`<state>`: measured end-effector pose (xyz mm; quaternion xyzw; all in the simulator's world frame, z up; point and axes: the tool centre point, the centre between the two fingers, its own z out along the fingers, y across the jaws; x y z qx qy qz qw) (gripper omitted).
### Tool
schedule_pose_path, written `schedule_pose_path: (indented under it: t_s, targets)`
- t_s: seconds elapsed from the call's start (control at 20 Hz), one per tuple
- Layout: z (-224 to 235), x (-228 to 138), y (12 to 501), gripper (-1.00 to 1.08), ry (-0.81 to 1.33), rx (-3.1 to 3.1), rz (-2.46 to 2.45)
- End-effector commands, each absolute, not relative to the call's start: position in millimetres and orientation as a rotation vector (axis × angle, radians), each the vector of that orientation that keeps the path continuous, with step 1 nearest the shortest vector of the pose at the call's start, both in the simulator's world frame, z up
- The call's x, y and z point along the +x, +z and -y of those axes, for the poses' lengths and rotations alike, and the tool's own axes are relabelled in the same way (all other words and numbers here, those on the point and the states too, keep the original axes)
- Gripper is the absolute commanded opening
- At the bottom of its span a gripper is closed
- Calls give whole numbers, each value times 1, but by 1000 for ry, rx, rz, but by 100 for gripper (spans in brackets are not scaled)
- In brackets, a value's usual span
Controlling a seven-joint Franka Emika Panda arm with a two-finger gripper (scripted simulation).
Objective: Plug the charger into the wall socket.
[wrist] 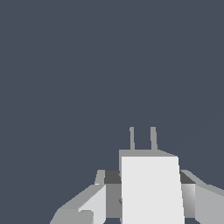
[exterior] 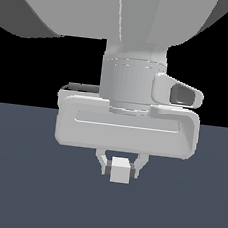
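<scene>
Exterior view: the Panda arm (exterior: 132,83) fills the upper half of the frame, its wrist pointing straight down over a plain slate-blue desk (exterior: 27,191). Below the broad hand body, the tool (exterior: 121,168) carries the charger (exterior: 120,170), a small light-grey cube. The two fingers (exterior: 101,163) stand on either side of the cube, one toward the exterior view's left and one toward its right, and close against its side faces, so the tool is narrowed to the cube's width and has hold of it. The cube appears to hang clear of the desk, though the uniform surface gives little shadow to confirm this.

Wrist view: the charger (wrist: 151,188) appears large and pale, seated between the finger pads (wrist: 94,203). Two thin grey prongs (wrist: 142,139) project from its far face, parallel and set just beside one another, pointing away from the camera over the bare desk (wrist: 65,78). Darker pad surfaces show at both flanks of the cube where the fingers meet it.

The wall socket lies in neither picture, so its place relative to the charger cannot be told.
</scene>
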<state>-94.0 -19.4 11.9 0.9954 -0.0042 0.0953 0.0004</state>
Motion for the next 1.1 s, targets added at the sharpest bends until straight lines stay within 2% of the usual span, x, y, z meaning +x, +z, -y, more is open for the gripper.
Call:
schedule_pose_path:
  t_s: [0.0,0.35,1.05]
  targets:
    - [19,-94,12,-100,299,3126,14]
    - [10,-88,28,-100,300,3125,57]
    - [-23,-57,93,-100,299,3105,236]
